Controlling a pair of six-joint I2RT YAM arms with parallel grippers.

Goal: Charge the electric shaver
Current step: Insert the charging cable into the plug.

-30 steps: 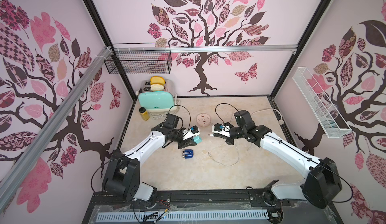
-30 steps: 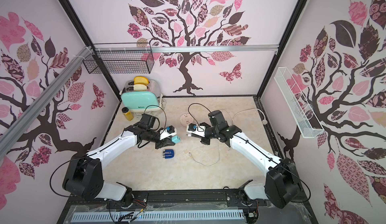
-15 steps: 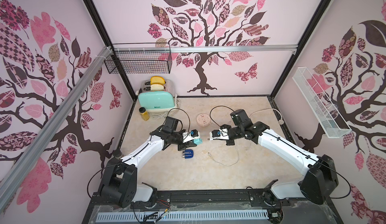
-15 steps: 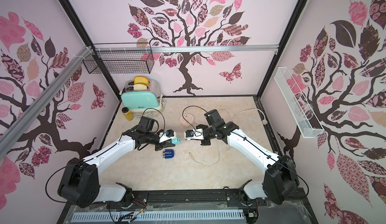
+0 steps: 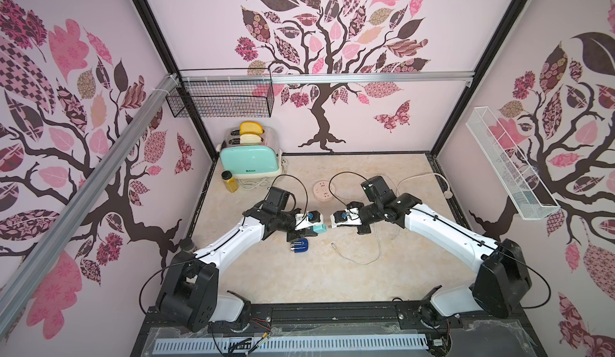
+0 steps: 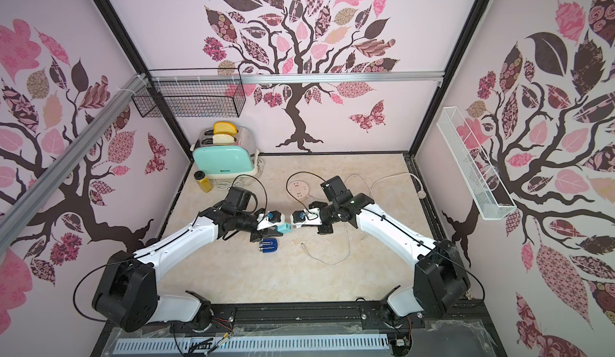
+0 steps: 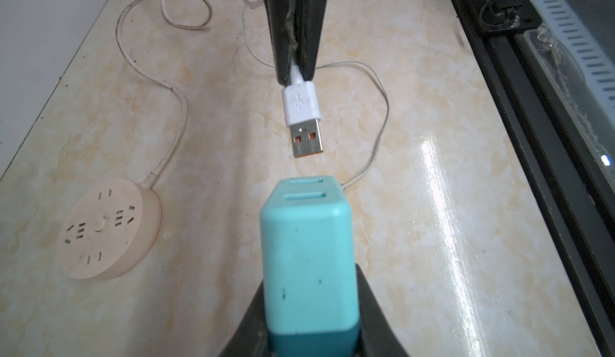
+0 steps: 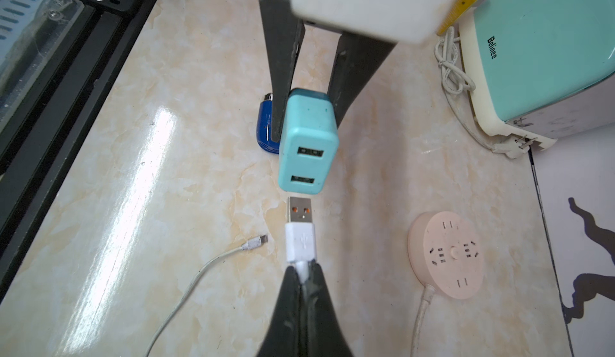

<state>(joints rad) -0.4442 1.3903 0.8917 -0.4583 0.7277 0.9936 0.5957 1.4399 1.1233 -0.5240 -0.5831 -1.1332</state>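
One electric shaver point(image 5: 300, 247), Belinee toaster point(image 8: 539, 56), USB-marked plug point(image 7: 301, 104)

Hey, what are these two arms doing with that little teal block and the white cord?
The left gripper holds a teal plug adapter; the right gripper pinches a white USB plug, pointed at the adapter's ports but not yet inserted. The electric shaver lies on the table, untouched, and the cable's small end lies loose, unconnected.

The electric shaver point(image 5: 300, 246), a small dark blue rounded body with a silver ridged head, lay flat on the surface point(image 5: 332, 282), left of centre, head toward the left edge.
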